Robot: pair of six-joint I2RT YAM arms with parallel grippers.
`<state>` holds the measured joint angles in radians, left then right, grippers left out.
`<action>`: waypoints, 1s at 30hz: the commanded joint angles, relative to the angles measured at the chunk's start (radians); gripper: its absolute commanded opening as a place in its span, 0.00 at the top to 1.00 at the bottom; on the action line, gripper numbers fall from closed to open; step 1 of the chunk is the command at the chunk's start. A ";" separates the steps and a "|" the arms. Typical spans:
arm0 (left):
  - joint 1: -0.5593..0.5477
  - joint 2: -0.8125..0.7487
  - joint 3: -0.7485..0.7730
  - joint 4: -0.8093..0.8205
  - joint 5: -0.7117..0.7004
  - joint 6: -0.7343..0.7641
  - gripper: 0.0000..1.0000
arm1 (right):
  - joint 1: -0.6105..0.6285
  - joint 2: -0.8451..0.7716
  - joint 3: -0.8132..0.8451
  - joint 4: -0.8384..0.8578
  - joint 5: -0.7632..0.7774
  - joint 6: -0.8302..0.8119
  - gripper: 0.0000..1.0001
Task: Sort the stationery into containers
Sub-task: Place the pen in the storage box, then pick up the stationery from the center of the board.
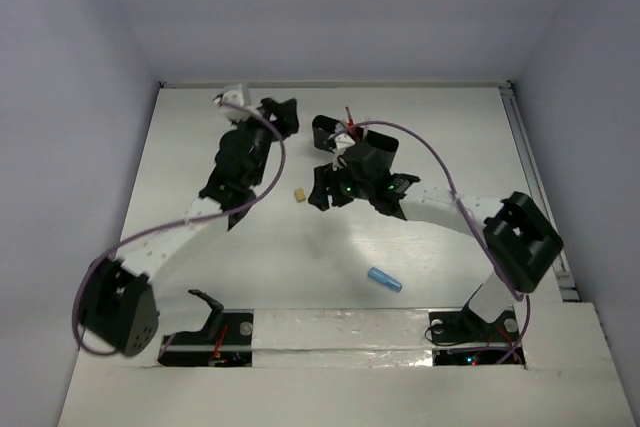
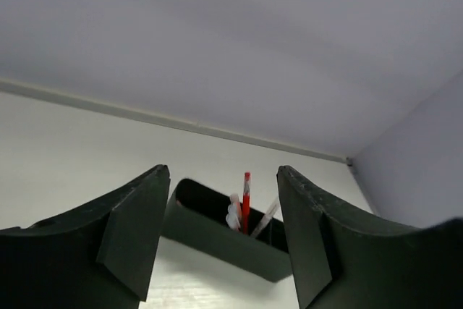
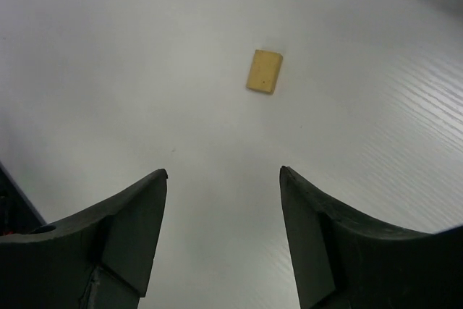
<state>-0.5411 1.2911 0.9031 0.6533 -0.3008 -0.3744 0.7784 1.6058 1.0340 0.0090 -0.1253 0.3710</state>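
Left hand (image 2: 223,171) spread wide, empty; right hand (image 3: 222,171) likewise, tan eraser (image 3: 264,71) lying ahead.

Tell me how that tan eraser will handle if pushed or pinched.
The tan eraser lies flat, a small block, so it should slide rather than roll. It looks light and may skid on the smooth table. Its low profile probably makes pinching fiddly.

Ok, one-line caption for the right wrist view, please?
Right gripper open and empty over the white table, a small tan eraser lying ahead, clear of both fingers.
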 commanded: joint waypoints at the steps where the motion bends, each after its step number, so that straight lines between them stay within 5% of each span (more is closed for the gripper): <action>1: 0.018 -0.185 -0.198 0.000 -0.037 -0.168 0.43 | 0.035 0.144 0.119 0.000 0.070 -0.024 0.30; 8: 0.018 -0.568 -0.346 -0.222 -0.087 -0.201 0.62 | 0.090 0.399 0.358 -0.112 0.216 -0.069 0.32; 12: 0.018 -0.722 -0.392 -0.335 -0.044 -0.239 0.65 | 0.099 0.497 0.464 -0.178 0.323 -0.089 0.38; 16: 0.018 -0.794 -0.409 -0.431 0.017 -0.248 0.65 | 0.108 0.577 0.543 -0.244 0.374 -0.122 0.53; 19: 0.018 -0.845 -0.437 -0.494 0.052 -0.255 0.65 | 0.117 0.598 0.567 -0.262 0.407 -0.130 0.89; 21: 0.018 -0.872 -0.444 -0.530 0.074 -0.253 0.65 | 0.117 0.588 0.572 -0.264 0.447 -0.124 0.99; 30: 0.018 -0.883 -0.526 -0.494 0.265 -0.273 0.69 | 0.061 0.252 0.485 -0.185 0.565 -0.195 1.00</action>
<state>-0.5232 0.4004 0.4149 0.1089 -0.1310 -0.6300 0.8860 2.0624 1.5307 -0.2348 0.3454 0.2203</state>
